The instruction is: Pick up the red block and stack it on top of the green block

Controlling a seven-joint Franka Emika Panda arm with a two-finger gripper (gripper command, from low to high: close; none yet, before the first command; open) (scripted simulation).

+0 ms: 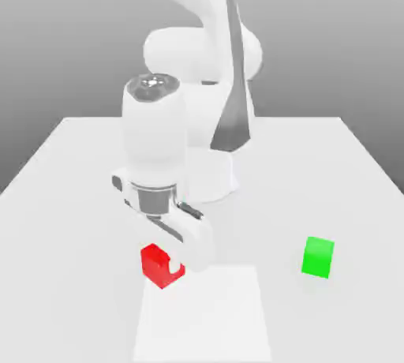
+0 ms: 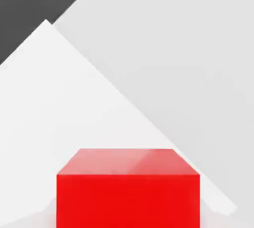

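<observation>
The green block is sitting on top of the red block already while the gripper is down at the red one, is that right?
Not quite. The green block is not on the red block; it rests on the table by itself, apart from it toward the exterior view's right. The exterior view shows this. The rest stands: the gripper is down at the red block.

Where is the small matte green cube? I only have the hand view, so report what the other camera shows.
Observer: The small matte green cube sits on the white table, off to the exterior view's right of the glossy red cube.
Operator: Confirm it's clear of the arm.
Observer: It stands apart, with nothing touching it.
Operator: Report the gripper.
Observer: The gripper points down, shut on the glossy red cube.
</observation>
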